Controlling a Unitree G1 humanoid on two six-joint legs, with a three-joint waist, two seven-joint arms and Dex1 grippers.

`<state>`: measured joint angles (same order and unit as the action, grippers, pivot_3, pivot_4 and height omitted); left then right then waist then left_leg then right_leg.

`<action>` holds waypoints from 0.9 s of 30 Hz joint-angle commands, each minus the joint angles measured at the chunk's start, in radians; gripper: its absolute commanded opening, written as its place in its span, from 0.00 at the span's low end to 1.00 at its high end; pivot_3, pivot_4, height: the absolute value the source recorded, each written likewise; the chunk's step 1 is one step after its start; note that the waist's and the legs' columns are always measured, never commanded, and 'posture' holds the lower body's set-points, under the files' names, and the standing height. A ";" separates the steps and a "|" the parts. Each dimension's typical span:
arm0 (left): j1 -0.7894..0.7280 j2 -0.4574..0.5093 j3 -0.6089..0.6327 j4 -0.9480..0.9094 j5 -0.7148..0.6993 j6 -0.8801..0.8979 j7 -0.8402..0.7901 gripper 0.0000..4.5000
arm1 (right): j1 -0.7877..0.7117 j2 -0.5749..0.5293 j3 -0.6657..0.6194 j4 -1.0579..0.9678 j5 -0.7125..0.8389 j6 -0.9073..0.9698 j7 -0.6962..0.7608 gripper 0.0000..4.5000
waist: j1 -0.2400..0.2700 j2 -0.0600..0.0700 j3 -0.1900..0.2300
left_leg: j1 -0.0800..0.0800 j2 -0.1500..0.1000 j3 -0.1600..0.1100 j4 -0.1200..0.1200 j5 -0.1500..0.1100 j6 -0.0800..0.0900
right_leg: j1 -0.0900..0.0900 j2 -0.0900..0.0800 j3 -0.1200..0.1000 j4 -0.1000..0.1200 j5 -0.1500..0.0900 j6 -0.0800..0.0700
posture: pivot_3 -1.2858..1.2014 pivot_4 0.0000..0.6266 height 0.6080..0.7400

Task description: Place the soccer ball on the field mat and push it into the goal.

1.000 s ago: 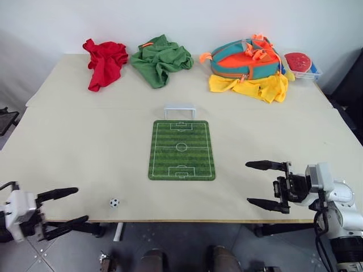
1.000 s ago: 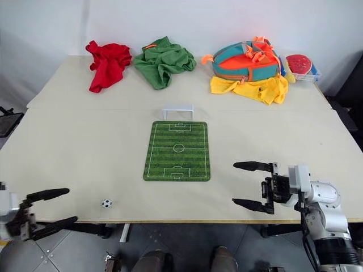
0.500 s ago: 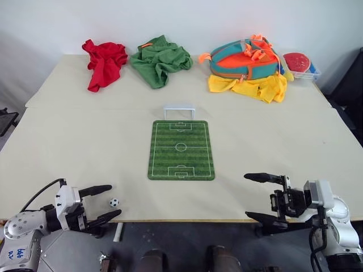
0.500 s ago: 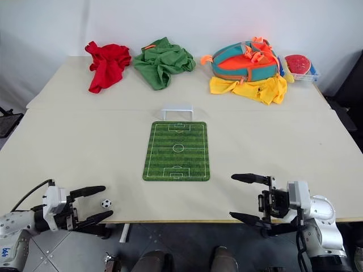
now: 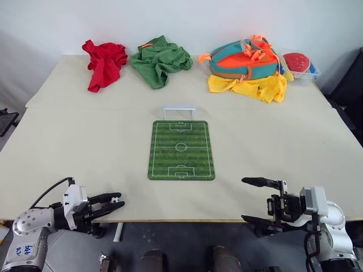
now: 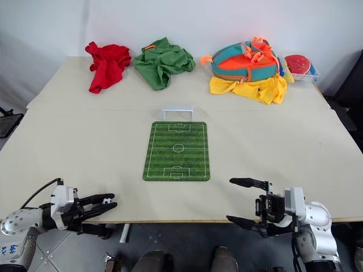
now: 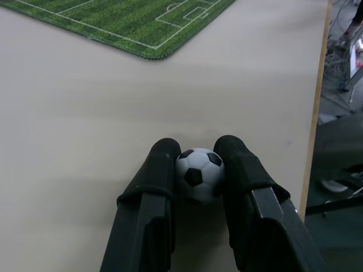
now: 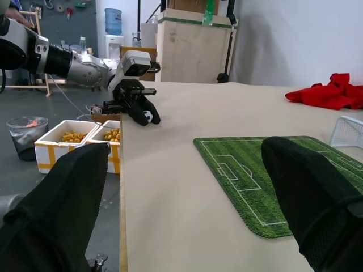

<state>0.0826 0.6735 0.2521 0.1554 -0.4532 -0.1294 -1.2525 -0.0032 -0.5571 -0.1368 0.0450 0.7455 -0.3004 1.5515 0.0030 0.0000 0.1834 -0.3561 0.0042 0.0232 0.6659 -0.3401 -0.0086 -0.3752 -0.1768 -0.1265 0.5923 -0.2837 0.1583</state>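
Observation:
The soccer ball (image 7: 198, 173), tiny, white with black patches, rests on the table near its front left edge. My left gripper (image 5: 116, 201) lies low over the tabletop there and is shut on the ball, one black finger (image 7: 156, 175) pressed to each side of it. The green field mat (image 5: 181, 150) lies flat in the table's middle, and the white goal (image 5: 179, 110) stands just past the mat's far short edge. At the front right edge my right gripper (image 5: 245, 199) is open with nothing between its fingers, pointing left.
Along the table's far side lie a red cloth (image 5: 105, 62), a green cloth (image 5: 161, 59), a teal and orange backpack (image 5: 245, 58) on a yellow cloth (image 5: 249, 86), and a small tray (image 5: 300, 63). Bare tabletop separates the ball from the mat.
My left gripper moved right and forward onto the table edge and closed on the ball. My right gripper sank slightly at the front edge, still open.

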 commanded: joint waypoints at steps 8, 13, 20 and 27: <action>-0.472 -0.031 -0.207 -0.219 -0.089 0.446 0.125 0.19 | -0.002 -0.034 -0.158 -0.058 0.045 0.059 -0.074 1.00 | 0.022 0.001 0.000 | 0.000 -0.001 -0.001 0.004 0.000 0.001 | 0.001 0.000 0.001 0.001 0.001 0.001 | 0.52 0.24 1.00; -0.631 -0.139 -0.379 -0.029 0.113 0.359 0.170 0.19 | -0.003 -0.004 -0.161 -0.091 0.035 0.067 -0.106 1.00 | 0.017 0.001 0.000 | 0.000 0.000 0.002 0.001 0.000 0.000 | 0.000 0.003 0.002 -0.001 0.001 0.001 | 0.52 0.24 1.00; -0.705 -0.223 -0.484 0.122 0.246 0.205 0.145 0.19 | 0.035 0.003 -0.163 -0.139 0.001 0.059 -0.133 1.00 | 0.021 0.000 0.000 | -0.001 0.002 0.002 0.002 0.000 0.000 | 0.000 0.005 0.003 -0.003 0.001 0.001 | 0.52 0.24 1.00; -0.700 -0.265 -0.484 0.184 0.277 0.108 0.161 0.19 | 0.075 0.002 -0.177 -0.193 -0.009 0.067 -0.190 1.00 | 0.023 0.000 0.000 | -0.001 0.003 0.003 0.002 0.000 0.000 | 0.000 0.005 0.003 -0.002 0.001 0.001 | 0.52 0.24 1.00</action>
<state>-0.6161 0.4210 -0.2328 0.3324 -0.1894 0.0085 -1.1019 0.0635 -0.5504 -0.2860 -0.1016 0.7326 -0.2347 1.3785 0.0263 0.0001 0.1836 -0.3570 0.0069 0.0258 0.6683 -0.3402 -0.0086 -0.3751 -0.1718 -0.1234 0.5899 -0.2825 0.1591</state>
